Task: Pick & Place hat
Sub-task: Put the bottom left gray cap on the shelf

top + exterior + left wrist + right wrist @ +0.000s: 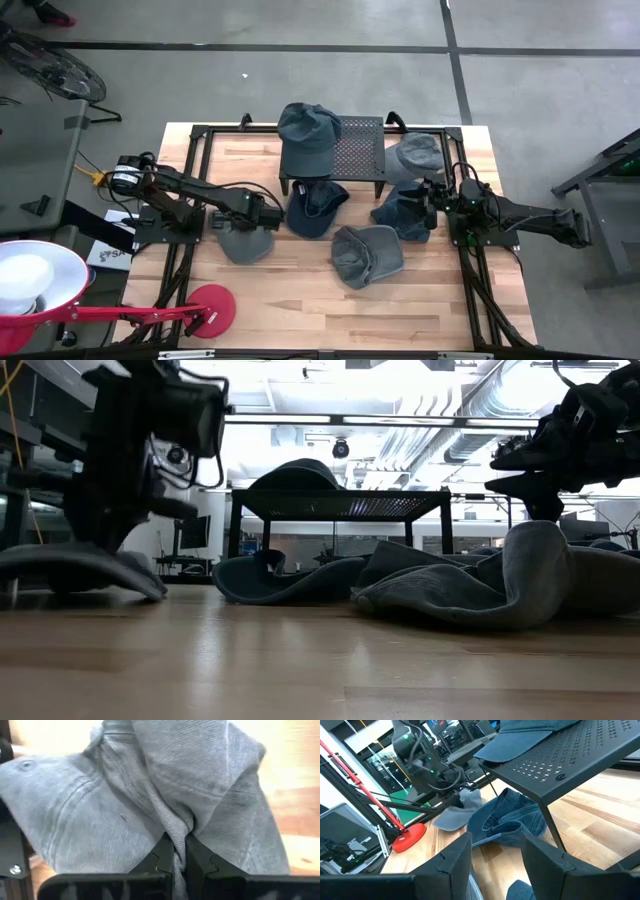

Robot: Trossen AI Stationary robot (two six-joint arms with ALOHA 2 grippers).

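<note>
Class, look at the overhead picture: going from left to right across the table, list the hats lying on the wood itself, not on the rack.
Grey hat pinched in the left hand → dark blue hat by the rack → grey-blue hat nearest the front → dark blue hat by the right hand.

- grey hat [150,795], faded denim weave
- dark blue hat [315,207]
- black perforated rack [357,148]
- pale wood bench [290,290]
- red round base [207,309]
</note>
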